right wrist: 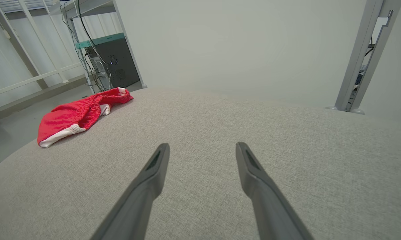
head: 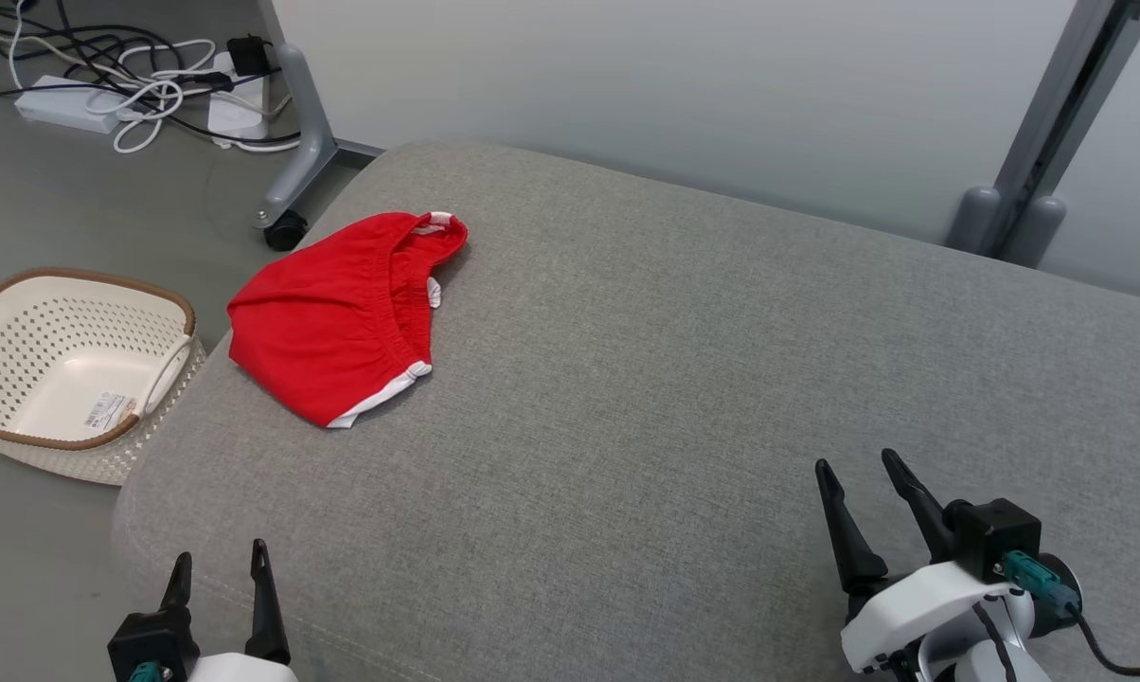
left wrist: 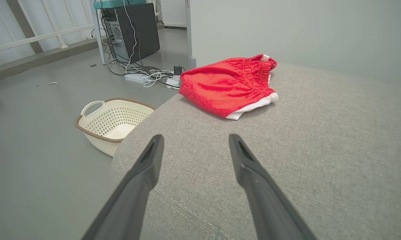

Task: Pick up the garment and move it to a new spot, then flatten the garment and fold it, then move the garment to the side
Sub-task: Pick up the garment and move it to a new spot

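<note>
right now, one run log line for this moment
garment: red, on cushion, left side, ungrasped | left tool: open, empty | right tool: open, empty | basket: on floor beside cushion

Grey upholstered cushion, stitched seam at near edge. Cream perforated basket, brown rim, on floor just left of cushion. Beyond cushion's far-left corner: castered frame leg, power strip, tangled cables. Computer tower farther back.

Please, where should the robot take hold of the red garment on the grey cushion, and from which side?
Probably the gathered elastic waistband of the red garment: it makes a thick ridge facing the middle of the cushion, easy to pinch. Come from above on that side with the open left claw, which is the nearer one.
</note>
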